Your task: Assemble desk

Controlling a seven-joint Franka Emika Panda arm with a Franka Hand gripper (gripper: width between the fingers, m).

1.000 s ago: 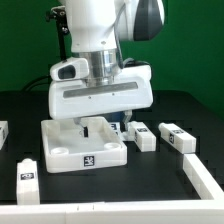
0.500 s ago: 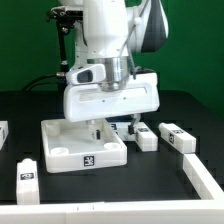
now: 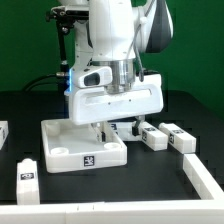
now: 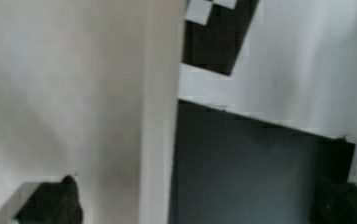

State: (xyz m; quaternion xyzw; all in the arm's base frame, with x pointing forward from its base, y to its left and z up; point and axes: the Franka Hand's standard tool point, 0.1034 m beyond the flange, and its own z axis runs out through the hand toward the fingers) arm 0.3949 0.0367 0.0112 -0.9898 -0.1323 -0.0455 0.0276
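The desk's white rimmed panel [image 3: 85, 148] lies flat on the black table, with a square tag on its front wall. My gripper [image 3: 112, 127] hangs over the panel's right rear part, its jaws spread wide. In the wrist view the panel's rim [image 4: 157, 120] runs between the two dark fingertips [image 4: 50, 203], with the gripper [image 4: 207, 190] around that edge and not closed on it. White block legs lie nearby: two to the right [image 3: 155, 138] [image 3: 180, 139] and one at the front left [image 3: 27, 172].
A white bar [image 3: 205, 178] lies at the exterior view's front right. Another white tagged piece [image 3: 3, 131] shows at the left edge. The big white arm hides the table behind the panel.
The hand has shifted toward the exterior view's right and turned about its wrist over the panel. The panel has not moved, but the leg beside the gripper has been pushed right.
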